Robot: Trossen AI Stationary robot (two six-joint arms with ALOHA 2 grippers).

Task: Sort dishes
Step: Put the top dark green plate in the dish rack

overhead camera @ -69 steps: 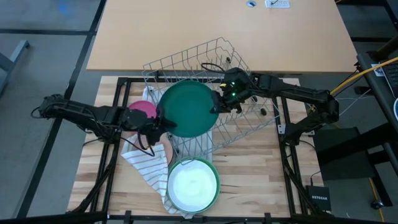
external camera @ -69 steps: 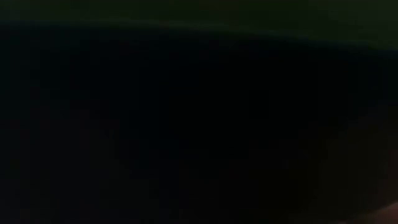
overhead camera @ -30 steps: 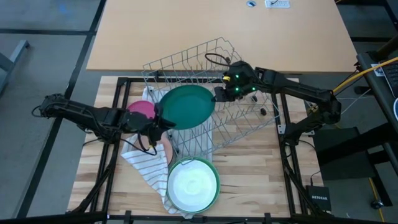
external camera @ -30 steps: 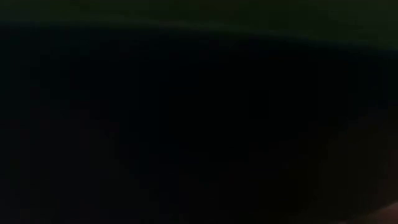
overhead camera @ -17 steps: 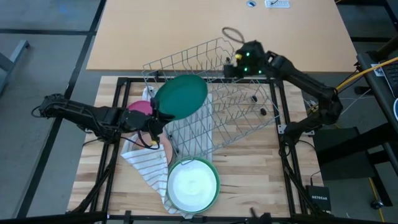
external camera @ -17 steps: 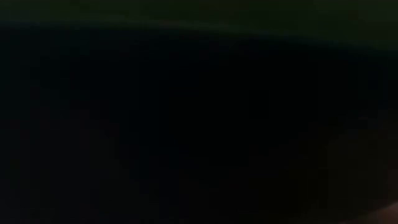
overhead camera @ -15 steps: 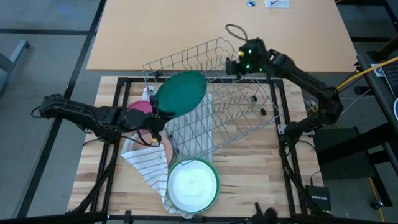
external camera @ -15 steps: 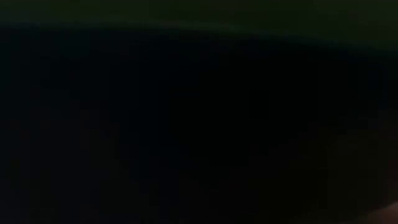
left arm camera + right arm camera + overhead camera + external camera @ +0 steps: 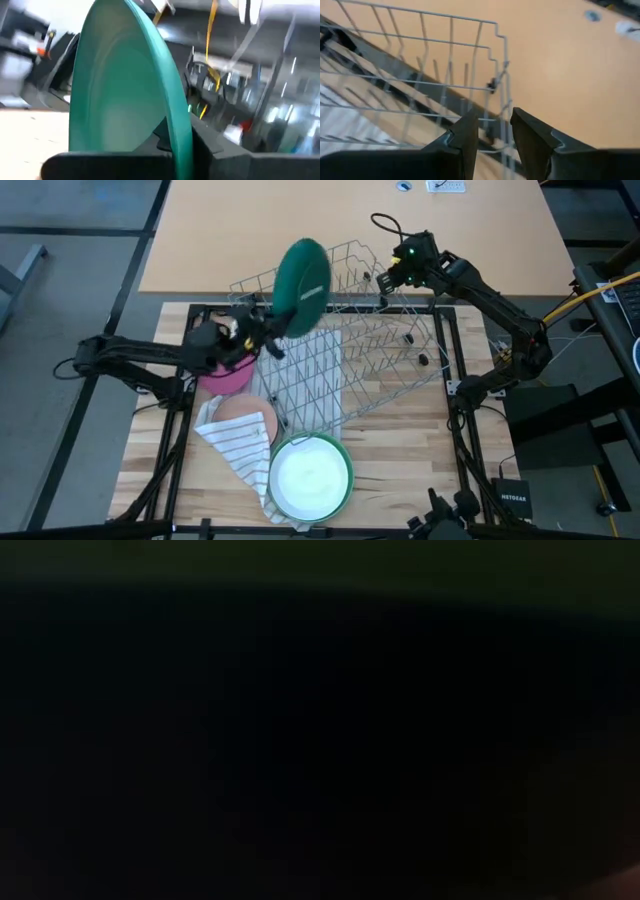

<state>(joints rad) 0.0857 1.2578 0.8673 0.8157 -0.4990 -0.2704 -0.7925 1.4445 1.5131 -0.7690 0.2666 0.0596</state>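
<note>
My left gripper (image 9: 262, 332) is shut on the dark green plate (image 9: 302, 285), which stands on edge in the air over the far left part of the wire rack (image 9: 345, 345). It also shows in the left wrist view (image 9: 125, 90). My right gripper (image 9: 495, 127) hovers at the rack's far right corner (image 9: 385, 278), its fingers a little apart with a corner wire (image 9: 506, 95) ahead of the gap. The magenta plate (image 9: 228, 372) and the peach-pink plate (image 9: 245, 418) lie left of the rack. The light green bowl, white inside (image 9: 310, 476), lies near the front on the cloth. My left gripper pinches the dark green plate's rim (image 9: 175, 145) between its two fingers, one on each face. It comes from the table's left, slanting upward. The plate is lifted clear and stands nearly upright on edge above the fingers.
A white striped cloth (image 9: 232, 448) lies crumpled under the peach-pink plate and the bowl. The rack stands askew across the table's middle, partly over the tan far tabletop (image 9: 300, 220). The low view shows only darkness.
My left gripper has risen and gone toward the far edge, tipping the dark green plate from lying slanted over the rack's left side to standing on edge. This has uncovered the peach-pink plate. My right gripper has moved away from the plate to the rack's far right corner.
</note>
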